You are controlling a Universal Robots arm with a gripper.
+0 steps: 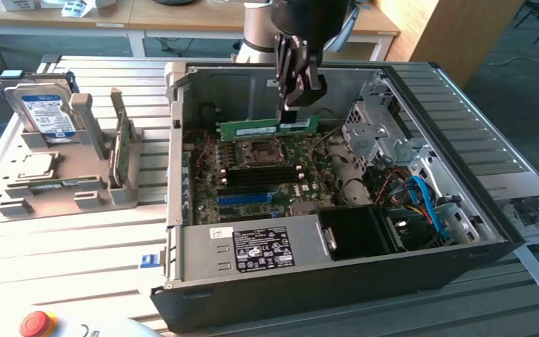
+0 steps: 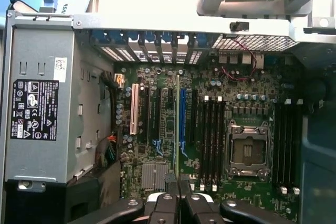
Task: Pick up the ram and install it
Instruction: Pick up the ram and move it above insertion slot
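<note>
The ram (image 1: 267, 128), a long thin green stick with a white label, hangs level inside the open computer case (image 1: 457, 133), above the motherboard's CPU socket (image 1: 259, 150). My gripper (image 1: 293, 107) comes down from above and is shut on the ram near the end toward the exterior view's right. In the wrist view the ram (image 2: 177, 124) appears edge-on as a thin line running out from between my fingertips (image 2: 171, 181). It lies over the board just left of the blue slot (image 2: 182, 116).
The grey power supply (image 1: 250, 246) fills the case's near side, and a metal drive cage (image 1: 382, 137) with cables sits on the exterior view's right. On the left a grey holder (image 1: 64, 196) carries a hard drive (image 1: 43, 111) and an upright green card (image 1: 118, 144). A red stop button (image 1: 37, 323) sits at the front.
</note>
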